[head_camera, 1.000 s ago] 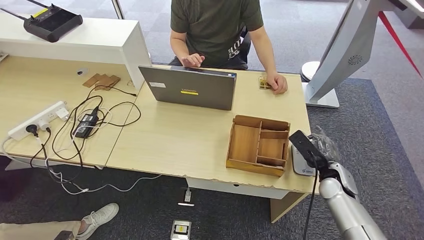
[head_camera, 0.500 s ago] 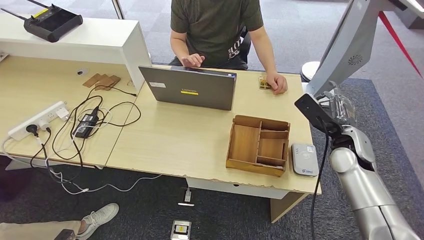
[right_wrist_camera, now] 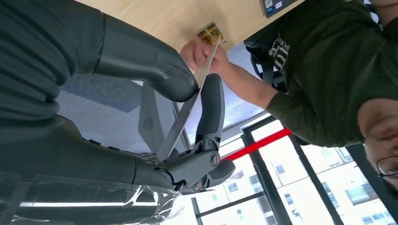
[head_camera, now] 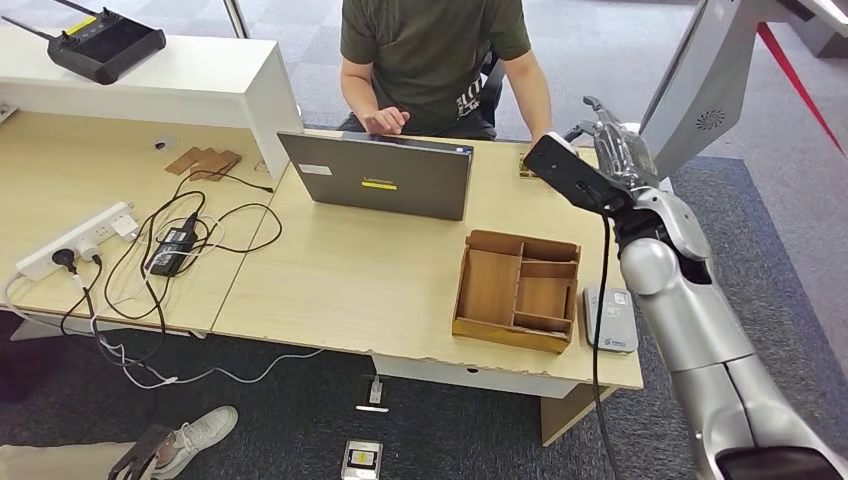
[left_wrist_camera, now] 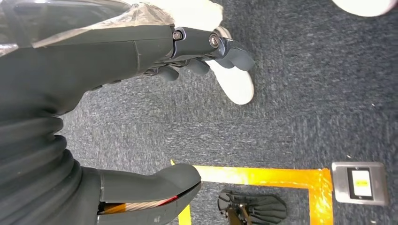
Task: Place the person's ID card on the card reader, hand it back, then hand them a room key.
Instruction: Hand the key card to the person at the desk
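Note:
A small gold-patterned ID card (head_camera: pixel 524 166) lies at the table's far right edge; in the right wrist view the card (right_wrist_camera: pixel 210 33) sits under the person's fingers (right_wrist_camera: pixel 199 49). My right hand (head_camera: pixel 617 148) is raised just right of that spot, above the table edge. Its thumb (right_wrist_camera: pixel 155 70) and fingers (right_wrist_camera: pixel 210 105) are partly closed on a thin silver strip. The grey-white card reader (head_camera: pixel 610 318) lies at the near right corner with nothing on it. My left hand (left_wrist_camera: pixel 94 56) hangs over the carpet, empty, thumb and fingers apart.
A wooden compartment tray (head_camera: pixel 517 290) stands beside the reader. The open laptop (head_camera: pixel 378 177) faces the person in the dark green shirt (head_camera: pixel 432 45). A power strip (head_camera: pixel 75 238) and tangled cables (head_camera: pixel 170 250) cover the left table. A grey kiosk stand (head_camera: pixel 690 100) rises behind my right arm.
My right arm has lifted from beside the card reader and swung forward to the far table edge, near the person's hand. The card and the person's hand stayed put.

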